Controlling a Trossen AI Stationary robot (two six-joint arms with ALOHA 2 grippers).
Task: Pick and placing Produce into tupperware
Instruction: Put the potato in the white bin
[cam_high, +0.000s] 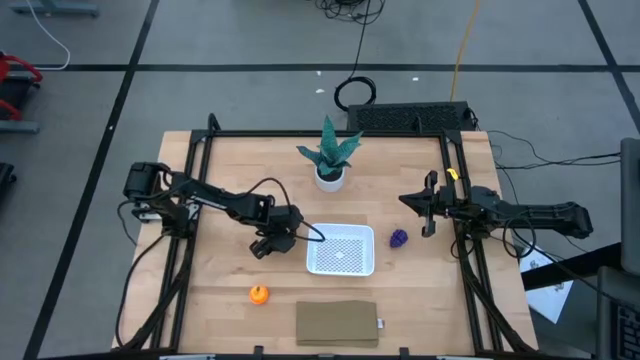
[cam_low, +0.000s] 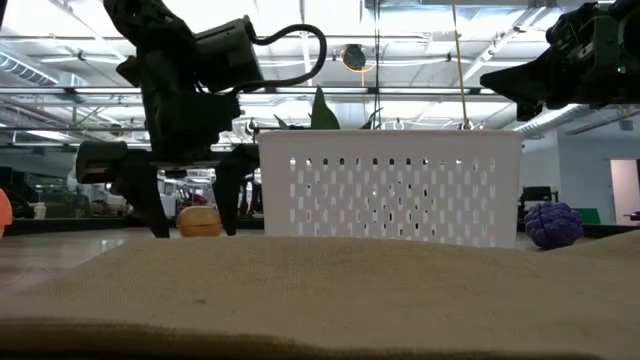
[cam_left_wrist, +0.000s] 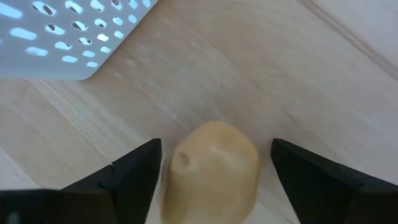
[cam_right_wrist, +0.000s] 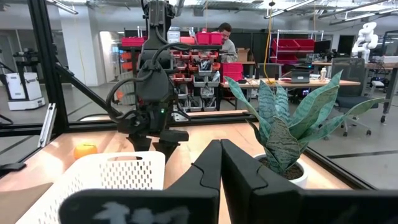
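Three produce pieces: none that I can see in the tupperware (cam_high: 341, 250) yet; its dotted floor looks bare from above
Tan oval piece (cam_left_wrist: 212, 173): on the wood just beside the container's left side; in the low view it sits on the table between the two dark fingers
Left gripper (cam_high: 265, 245): down over that piece; fingers apart, one on each side; a gap shows on both sides in the wrist view, so I judge no grip yet
Key relation: the piece lies squarely between the fingers (cam_left_wrist: 129, 180), not ahead or off to a side; its long axis appears to run along the fingers rather than across the gap, so closing should take it on its narrow width
Nearer arm: left, plainly; I'd keep it on this piece
Right gripper (cam_high: 432, 207): waiting by the right frame, fingers pressed together, holding nothing
Purple piece (cam_high: 399, 238): just right of the container, near the right gripper
Orange piece (cam_high: 259, 294): toward the front, well apart from both grippers
Risk: rounded piece may roll if one finger touches first
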